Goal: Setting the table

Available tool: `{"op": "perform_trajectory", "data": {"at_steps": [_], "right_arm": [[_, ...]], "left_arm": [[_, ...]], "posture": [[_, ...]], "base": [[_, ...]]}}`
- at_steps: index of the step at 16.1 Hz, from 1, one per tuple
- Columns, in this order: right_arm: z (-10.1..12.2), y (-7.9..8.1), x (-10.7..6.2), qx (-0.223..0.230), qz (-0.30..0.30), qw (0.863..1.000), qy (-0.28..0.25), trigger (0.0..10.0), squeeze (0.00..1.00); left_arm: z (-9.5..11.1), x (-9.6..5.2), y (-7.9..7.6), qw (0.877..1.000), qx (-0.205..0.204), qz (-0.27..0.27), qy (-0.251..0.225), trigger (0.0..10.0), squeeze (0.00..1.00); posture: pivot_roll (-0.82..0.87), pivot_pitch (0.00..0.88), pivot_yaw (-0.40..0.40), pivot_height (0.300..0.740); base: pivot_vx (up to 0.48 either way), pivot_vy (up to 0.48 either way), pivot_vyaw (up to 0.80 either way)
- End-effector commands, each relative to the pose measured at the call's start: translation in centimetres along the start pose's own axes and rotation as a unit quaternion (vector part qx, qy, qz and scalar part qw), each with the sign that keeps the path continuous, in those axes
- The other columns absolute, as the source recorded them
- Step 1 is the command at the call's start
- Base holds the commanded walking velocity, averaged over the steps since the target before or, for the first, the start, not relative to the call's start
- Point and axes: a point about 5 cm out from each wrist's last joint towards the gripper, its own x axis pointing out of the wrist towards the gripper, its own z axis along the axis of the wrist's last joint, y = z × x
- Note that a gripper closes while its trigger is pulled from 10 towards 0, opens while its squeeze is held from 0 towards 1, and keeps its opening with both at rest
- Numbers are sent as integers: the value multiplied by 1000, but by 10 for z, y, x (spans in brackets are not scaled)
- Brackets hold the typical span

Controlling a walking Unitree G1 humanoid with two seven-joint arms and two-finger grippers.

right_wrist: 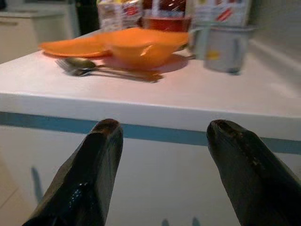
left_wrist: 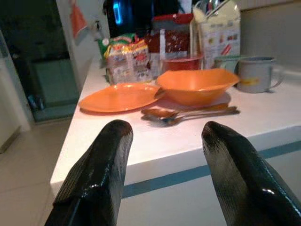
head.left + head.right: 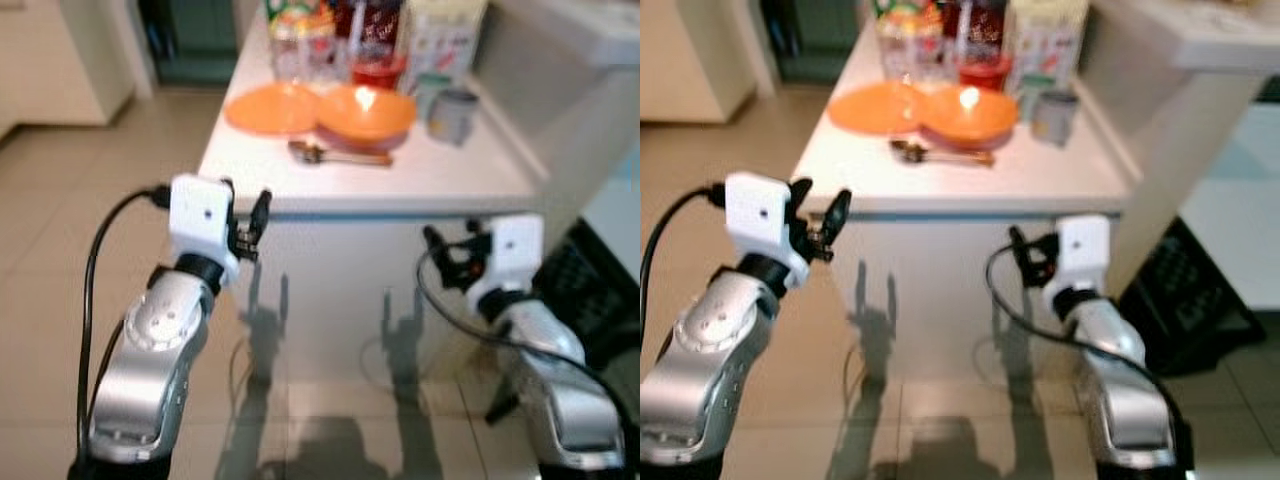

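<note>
— Left eye view: what sits on the white table?

— An orange plate and, touching its edge, an orange bowl. In front of them lie a spoon and fork, handles toward the robot's right. A grey mug stands to the right of the bowl. Behind all that are a red container, snack packets and a carton, crowding the far end.

— Does anything stand between the grippers and the dishes?

— Only the table's near edge with its blue stripe; both grippers hang in front of it, higher than the tabletop.

— And the left gripper?

— Its fingers are spread wide with nothing between them. The bowl and cutlery lie ahead of it, well apart, on the table.

— The right gripper?

— Same: fingers parted wide, holding nothing, aimed at the table's front. The cutlery and mug lie beyond it.
</note>
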Motion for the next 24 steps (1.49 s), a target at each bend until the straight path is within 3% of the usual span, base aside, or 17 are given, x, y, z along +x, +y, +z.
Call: {"op": "perform_trajectory", "data": {"at_steps": [1,4,10,16,20,24], "right_arm": [[5,2,3,-8,6,1000,-8,10000,0],[9,-1,6,-21,1,1000,-15,10000,0],[16,-4,10,-31,-1,999,-26,10000,0],[20,-14,6,-36,10,999,-28,10000,0],[35,-18,-7,-27,105,993,-43,10000,0],[71,-17,-39,27,221,967,-122,10000,0]], "left_arm": [[0,1,3,1000,13,10,-2,10000,0],[-2,1,5,1000,24,18,-1,10000,0],[-4,0,0,1000,19,3,-1,10000,0],[-6,0,-3,1000,13,-9,-1,10000,0],[-1,-4,-10,999,8,-48,-12,10000,0],[7,-24,-28,992,-11,-123,-29,10000,0]], "posture": [[59,3,-9,740],[60,3,-14,740],[53,0,-19,740],[51,0,-23,740],[53,0,-23,740],[50,61,-29,740]], "base": [[251,0,0],[401,0,0],[436,0,757],[435,0,0],[213,0,0],[0,0,0]]}}
